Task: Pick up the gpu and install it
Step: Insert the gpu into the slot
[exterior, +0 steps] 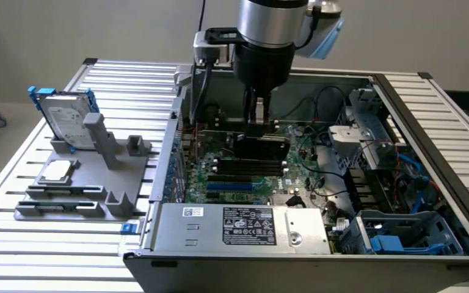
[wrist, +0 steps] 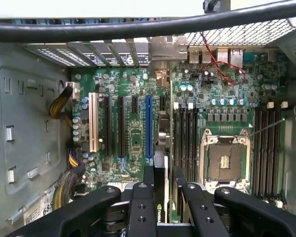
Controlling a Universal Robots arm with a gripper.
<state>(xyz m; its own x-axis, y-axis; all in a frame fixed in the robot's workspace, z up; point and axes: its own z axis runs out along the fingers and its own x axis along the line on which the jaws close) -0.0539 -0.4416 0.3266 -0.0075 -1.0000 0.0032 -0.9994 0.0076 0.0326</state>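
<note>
Black two-fingered gripper (exterior: pixel 256 125) at the end of the silver-and-black arm is clenched on the gpu (exterior: pixel 263 148), a slim card with a glossy black shroud, holding it by its upper edge. In the wrist view the gripper (wrist: pixel 163 173) has the gpu (wrist: pixel 160 207) pinched edge-on between its fingers (wrist: pixel 149 174).

The card hangs upright inside the open grey metal computer case (exterior: pixel 430 122), low over the green motherboard (exterior: pixel 243 174) and toward the case's rear wall. From the wrist view its edge lies just beside the long blue expansion slot (wrist: pixel 148 128), between that slot and the row of black memory slots (wrist: pixel 185 138). Whether it touches the board I cannot tell. Beyond the memory slots sits the open, silver-framed processor socket (wrist: pixel 226 160).

At the near end of the case lies a silver power supply box (exterior: pixel 243 226) with a black label. On the exterior view's left, right beside the case, a grey plastic fixture (exterior: pixel 96 177) stands on the slatted aluminium table (exterior: pixel 22 244). It holds a silver hard drive with blue clips (exterior: pixel 65 119) upright and a small square silver chip (exterior: pixel 59 171) lying flat.
</note>
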